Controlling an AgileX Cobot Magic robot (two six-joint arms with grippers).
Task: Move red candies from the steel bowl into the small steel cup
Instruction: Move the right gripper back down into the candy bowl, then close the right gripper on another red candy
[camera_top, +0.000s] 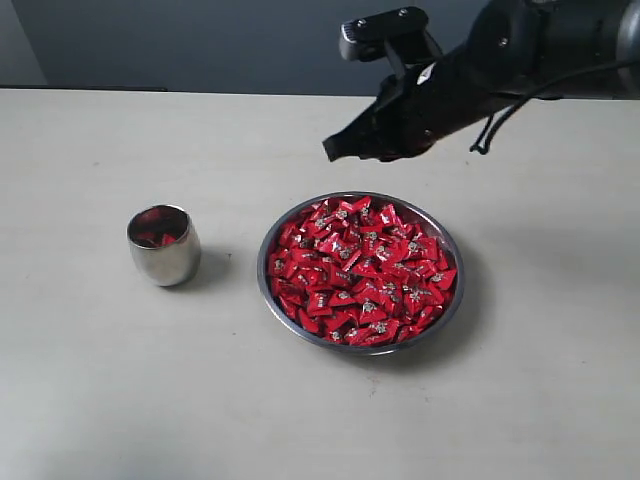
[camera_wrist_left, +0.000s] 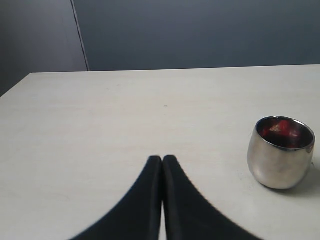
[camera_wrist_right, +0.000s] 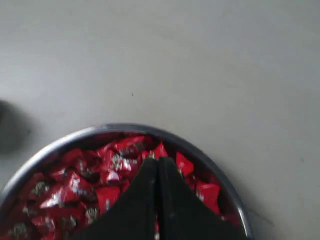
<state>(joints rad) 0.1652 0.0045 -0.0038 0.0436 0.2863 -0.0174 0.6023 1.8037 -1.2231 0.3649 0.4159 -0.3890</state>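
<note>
In bowl (camera_top: 262, 270), around the middle of tabletop (camera_top: 100, 400): full heap of candies (camera_top: 362, 270). Toward the left edge, near bowl but apart from it: cup (camera_top: 163, 250), upright, a few red pieces inside. Over bowl's far rim, clear of the heap: right gripper (camera_top: 332, 148), fingers pressed together, nothing held. Above bare tabletop near cup: left gripper (camera_wrist_left: 162, 159), likewise together, nothing held.

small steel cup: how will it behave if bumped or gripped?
The small steel cup has a rounded body narrowing toward its base, so a side nudge would probably rock or tip it. Its mirror polish suggests it may slip in a pinch. Only a few red candies show inside, so it is likely light and slides easily.
</note>
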